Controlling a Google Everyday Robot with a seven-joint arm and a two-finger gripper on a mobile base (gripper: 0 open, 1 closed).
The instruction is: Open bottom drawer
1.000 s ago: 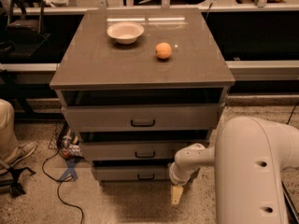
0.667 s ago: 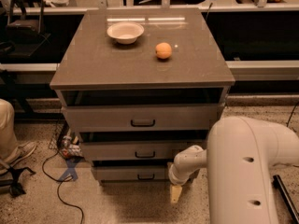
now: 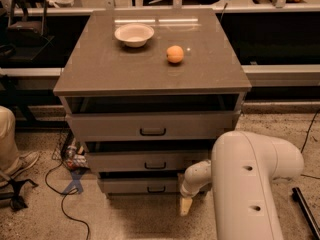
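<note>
The bottom drawer is the lowest of three grey-brown fronts on the cabinet, with a small black bar handle. Its front sits a little behind the middle drawer front, which sits behind the top drawer front. My gripper hangs low at the right end of the bottom drawer front, pointing down toward the floor, right of the handle and not on it. My white arm fills the lower right.
A white bowl and an orange sit on the cabinet top. Cables and clutter lie on the floor at the left. A person's leg and shoe are at the far left. A dark bar lies at the lower right.
My arm has moved left in the view, so less of its white body covers the lower right. The gripper stays at the bottom drawer's right end. The drawers have not moved.
</note>
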